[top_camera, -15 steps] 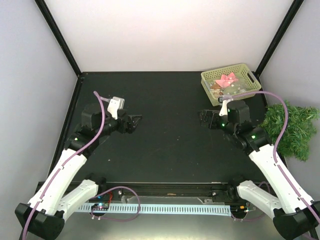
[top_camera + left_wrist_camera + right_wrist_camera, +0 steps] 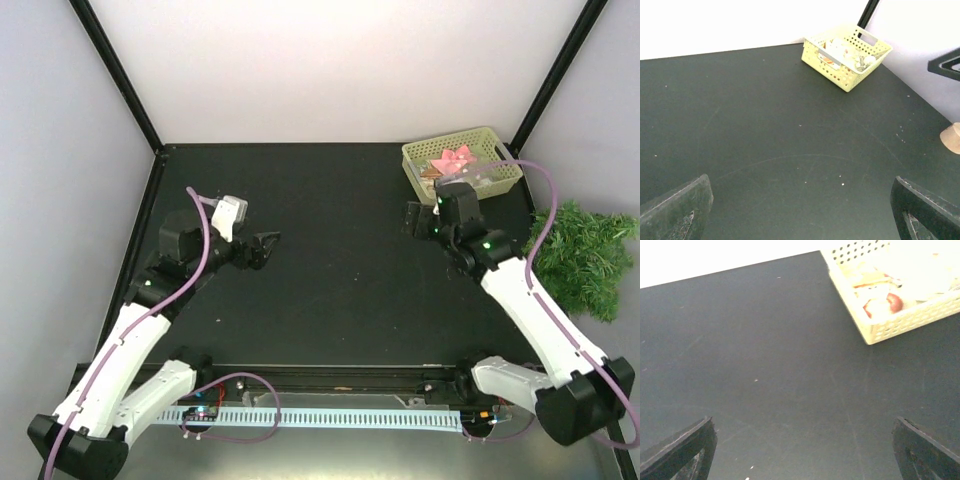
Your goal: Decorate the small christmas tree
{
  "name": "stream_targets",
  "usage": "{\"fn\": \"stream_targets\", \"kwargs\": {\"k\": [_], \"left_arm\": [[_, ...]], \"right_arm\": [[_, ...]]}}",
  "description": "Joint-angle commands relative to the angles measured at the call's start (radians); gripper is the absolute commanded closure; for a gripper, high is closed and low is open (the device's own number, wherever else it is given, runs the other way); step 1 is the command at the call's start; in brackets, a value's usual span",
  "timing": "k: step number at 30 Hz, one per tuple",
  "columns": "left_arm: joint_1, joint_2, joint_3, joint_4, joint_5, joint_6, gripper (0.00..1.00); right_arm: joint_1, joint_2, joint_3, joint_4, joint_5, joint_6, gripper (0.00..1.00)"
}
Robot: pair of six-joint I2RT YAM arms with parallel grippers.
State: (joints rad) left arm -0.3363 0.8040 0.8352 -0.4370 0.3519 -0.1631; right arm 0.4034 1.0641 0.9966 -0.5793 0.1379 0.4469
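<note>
At the far right corner of the worktop [image 2: 330, 270] sits the basket [image 2: 462, 166], a pale yellow-green plastic box with lattice walls and slotted handles. It holds a jumble of small ornaments, among them a pink star [image 2: 452, 158] with folded points and a glossy red ball [image 2: 894, 302]. The rest is too mixed to name.

By the right edge, on the near half, is the tree [image 2: 585, 258], a bushy mass of dark green bristly needles. Its round light-wood base [image 2: 952, 138] shows in the left wrist view. From above I cannot tell whether it stands or lies tipped. No ornament shows on it.

Left pincer [image 2: 266, 246]: over the left half of the worktop, jaws spread wide, nothing between them. Right pincer [image 2: 411, 220]: just beside the basket's near left corner, jaws equally wide and also empty. Both hover above bare matte black surface, lightly scuffed.

Step in hand, as I judge it: the very start, with the first ornament not yet picked. The right arm looks the likelier to fetch, being closest to both basket and tree.

The next move calls for bringing that pincer to the tree to grip it. The ornaments are small and crowded, so the jaws must later close on one without dragging its neighbours. The springy needles will want the ornament pushed in, not dropped.
</note>
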Motion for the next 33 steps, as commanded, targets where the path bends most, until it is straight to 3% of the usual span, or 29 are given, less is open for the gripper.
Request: {"fn": "stream_targets", "kwargs": {"k": [1, 4, 8, 11, 15, 24, 28, 29, 31, 33], "left_arm": [[-0.007, -0.029, 0.009, -0.017, -0.024, 0.051, 0.01], [-0.007, -0.057, -0.009, -0.006, -0.035, 0.056, 0.01], [-0.007, -0.083, -0.026, 0.004, -0.041, 0.057, 0.01], [-0.007, -0.093, -0.030, 0.009, -0.036, 0.056, 0.01], [-0.008, -0.094, -0.028, 0.014, -0.010, 0.050, 0.01], [-0.010, -0.109, -0.039, 0.016, 0.017, 0.042, 0.01], [-0.019, -0.108, -0.040, 0.013, 0.019, 0.041, 0.01], [-0.021, -0.107, -0.042, 0.013, 0.018, 0.041, 0.01], [-0.024, -0.105, -0.042, 0.013, 0.018, 0.039, 0.01], [-0.028, -0.099, -0.040, 0.016, 0.019, 0.039, 0.01]], "right_arm": [[-0.005, 0.102, 0.110, -0.129, 0.223, 0.057, 0.05], [-0.004, 0.114, 0.114, -0.237, 0.317, 0.232, 0.06], [-0.004, 0.056, 0.070, -0.308, 0.396, 0.312, 0.11], [-0.005, -0.025, 0.085, -0.304, 0.437, 0.250, 0.13], [-0.004, -0.095, 0.228, -0.321, 0.516, 0.177, 0.13], [-0.005, -0.134, 0.390, -0.206, 0.999, -0.127, 0.09], [-0.005, -0.142, 0.363, 0.008, 1.216, -0.353, 0.09], [-0.007, -0.155, 0.328, 0.128, 1.270, -0.473, 0.09], [-0.015, -0.188, 0.214, 0.521, 1.322, -0.798, 0.09], [-0.055, -0.208, 0.155, 0.757, 1.329, -0.973, 0.09]]}}
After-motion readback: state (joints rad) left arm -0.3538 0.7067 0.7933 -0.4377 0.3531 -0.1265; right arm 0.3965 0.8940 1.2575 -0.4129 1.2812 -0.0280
